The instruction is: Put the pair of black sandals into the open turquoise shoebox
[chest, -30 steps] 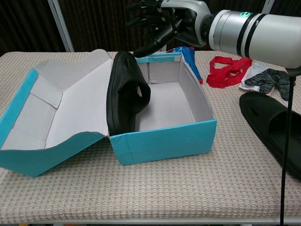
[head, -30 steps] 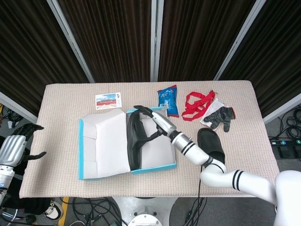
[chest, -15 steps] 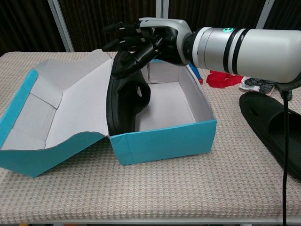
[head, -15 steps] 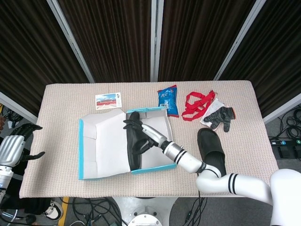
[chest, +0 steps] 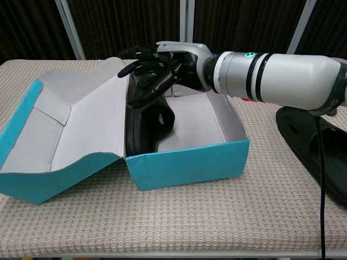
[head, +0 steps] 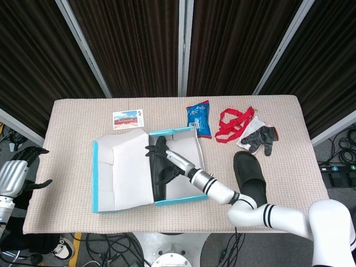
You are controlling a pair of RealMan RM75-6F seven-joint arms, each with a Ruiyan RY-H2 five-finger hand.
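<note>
The open turquoise shoebox [head: 181,197] [chest: 190,161] lies mid-table with its lid [head: 119,172] [chest: 70,127] folded out to the left. One black sandal [head: 160,181] [chest: 145,122] stands on its edge inside the box, leaning against the left wall by the lid. My right hand [head: 164,160] [chest: 160,67] reaches over the box with fingers spread, and its fingertips rest on the top edge of that sandal without gripping it. The second black sandal [head: 250,173] [chest: 317,146] lies flat on the table right of the box. My left hand [head: 16,175] hangs with fingers apart and holds nothing, past the table's left edge.
Behind the box lie a blue snack packet [head: 199,118], a red strap [head: 233,123], a pair of grey-black gloves [head: 260,137] and a postcard [head: 128,119]. My right forearm [chest: 271,76] spans the box's right wall and part of the second sandal.
My right hand has come down and to the left from above the box's back wall onto the sandal standing in the box. The left hand has not moved.
</note>
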